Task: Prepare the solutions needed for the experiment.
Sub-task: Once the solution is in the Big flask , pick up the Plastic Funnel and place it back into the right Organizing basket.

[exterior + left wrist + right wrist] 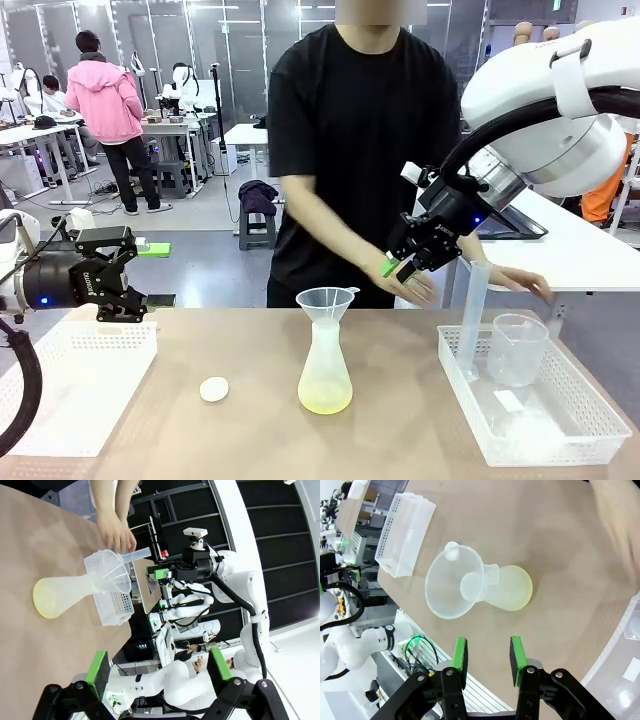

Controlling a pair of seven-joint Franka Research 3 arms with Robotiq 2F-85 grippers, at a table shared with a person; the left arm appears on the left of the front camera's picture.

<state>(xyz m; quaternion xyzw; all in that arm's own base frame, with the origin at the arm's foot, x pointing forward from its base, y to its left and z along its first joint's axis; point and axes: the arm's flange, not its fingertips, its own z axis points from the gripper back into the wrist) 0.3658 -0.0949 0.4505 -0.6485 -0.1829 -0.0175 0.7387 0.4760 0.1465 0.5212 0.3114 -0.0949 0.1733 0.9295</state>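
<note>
A translucent conical flask (pixel 325 365) stands at the table's middle with a clear funnel (pixel 326 300) in its neck. The pale yellow-green solution (pixel 325 401) tints its bottom, and it appears again as the solution (pixel 516 594) in the right wrist view and the solution (pixel 44 601) in the left wrist view. My right gripper (pixel 401 266) hangs open and empty above and right of the funnel, close to the person's hand (pixel 418 287). My left gripper (pixel 140 272) is open and empty at the left, above the left tray.
A small white cap (pixel 214 389) lies left of the flask. The right white tray (pixel 592 433) holds a clear beaker (pixel 518 350) and a tall graduated cylinder (pixel 470 310), near the person's other hand (pixel 522 282). A second white tray (pixel 80 395) sits at left.
</note>
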